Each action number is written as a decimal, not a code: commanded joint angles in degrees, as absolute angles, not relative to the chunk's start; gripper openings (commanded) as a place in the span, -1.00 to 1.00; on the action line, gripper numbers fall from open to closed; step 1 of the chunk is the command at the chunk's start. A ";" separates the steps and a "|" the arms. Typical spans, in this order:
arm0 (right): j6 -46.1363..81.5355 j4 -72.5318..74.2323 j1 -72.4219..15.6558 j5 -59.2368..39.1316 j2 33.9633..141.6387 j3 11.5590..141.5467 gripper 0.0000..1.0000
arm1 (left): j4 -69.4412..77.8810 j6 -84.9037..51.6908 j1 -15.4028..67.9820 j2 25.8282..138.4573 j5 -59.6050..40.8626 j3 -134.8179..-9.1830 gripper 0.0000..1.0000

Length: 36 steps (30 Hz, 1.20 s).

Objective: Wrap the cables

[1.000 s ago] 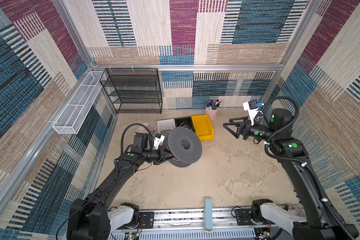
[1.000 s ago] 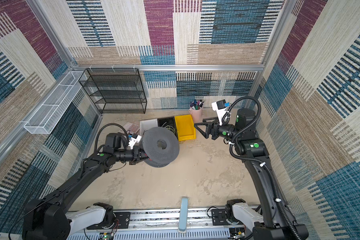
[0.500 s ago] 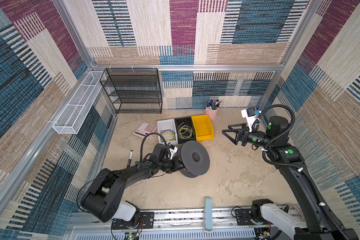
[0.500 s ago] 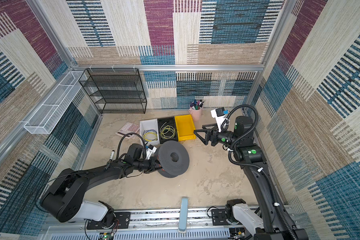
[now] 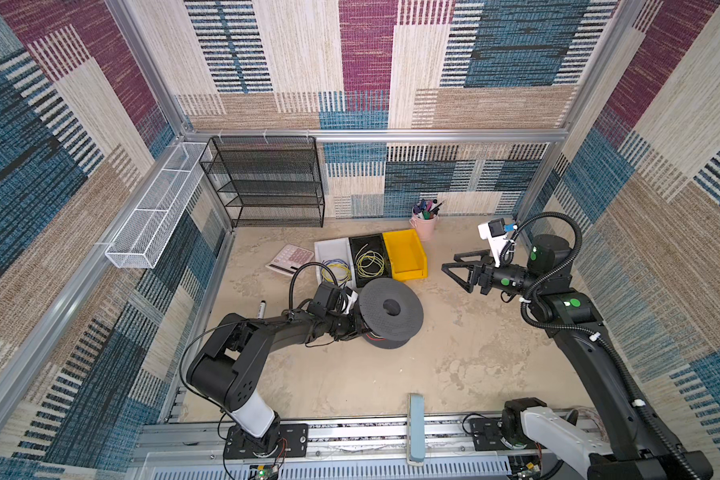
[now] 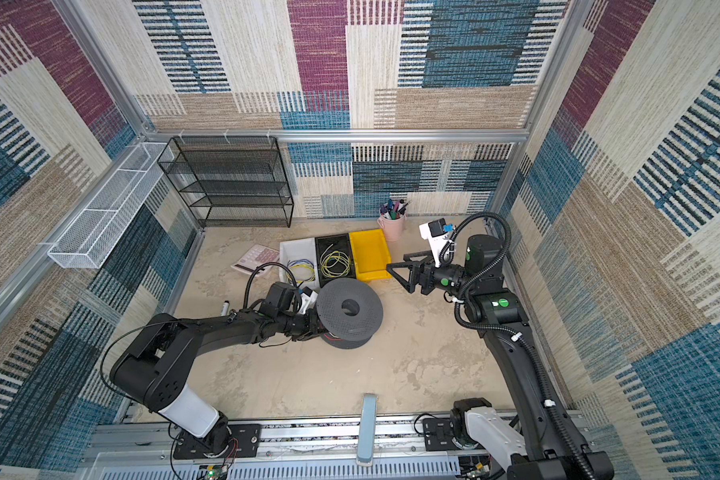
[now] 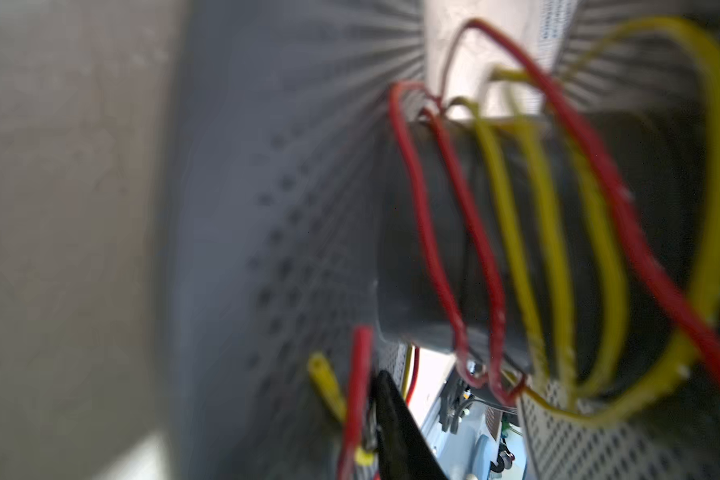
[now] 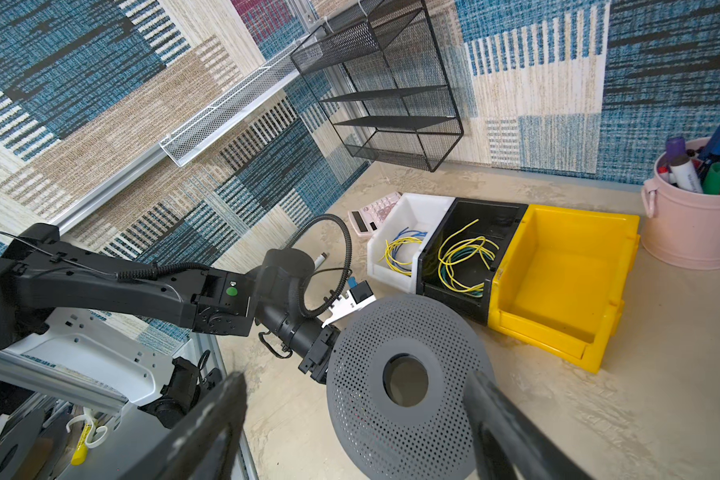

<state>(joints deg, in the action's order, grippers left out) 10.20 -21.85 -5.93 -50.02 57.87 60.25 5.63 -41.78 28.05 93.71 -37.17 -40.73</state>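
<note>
Top views, both alike: two black arms work over one beige, mottled table (image 5: 391, 386), walled by woven patchwork panels (image 5: 366, 62) in blue, plum and cream. One grey perforated spool (image 5: 410, 322) sits near the middle. The left gripper (image 5: 356, 326) reaches in under its upper flange, where the jaws are hidden. The right gripper (image 5: 456, 276) hangs in the air just right of the bins, jaws wide apart and empty.

There are three bins in a row: one white bin (image 5: 321, 253), one black bin (image 5: 364, 240) and one yellow bin (image 5: 404, 253). Behind them stand one pink cup (image 5: 425, 229) of markers, one calculator (image 5: 292, 258), one black mesh shelf (image 5: 267, 183) and one white wire basket (image 5: 154, 212) on the side rail. A single loose marker (image 5: 262, 308) lies on the table.

Right wrist view: two blurred fingers (image 8: 208, 432) frame the spool. One blue-and-yellow coil (image 8: 400, 249) lies in the white bin and one yellow-green coil (image 8: 462, 257) in the black bin.

Left wrist view, badly blurred: the red wire (image 7: 429, 232) is wound on the spool's hub (image 7: 400, 282), seemingly two snug turns and one loose loop, beside about three turns of yellow wire (image 7: 512, 232). Only one dark finger (image 7: 395, 432) shows, so I cannot tell how the left jaws stand.
</note>
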 commanded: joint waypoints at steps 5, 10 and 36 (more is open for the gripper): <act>10.08 -19.42 -5.98 -52.11 57.87 60.01 0.70 | -2.27 -38.87 27.61 91.73 -31.26 -41.40 -0.05; 9.93 -19.48 -5.98 -52.47 57.33 59.51 0.70 | -6.85 -37.01 27.60 90.44 -29.56 -42.32 0.49; 9.37 -12.81 -5.98 -17.00 49.53 48.39 0.99 | -46.96 -28.37 25.43 56.11 11.29 -53.80 0.99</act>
<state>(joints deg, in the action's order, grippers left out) 9.58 -20.58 -5.93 -29.50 51.31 50.74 -42.28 -31.70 26.63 58.52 1.39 -53.10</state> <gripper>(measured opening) 0.993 0.994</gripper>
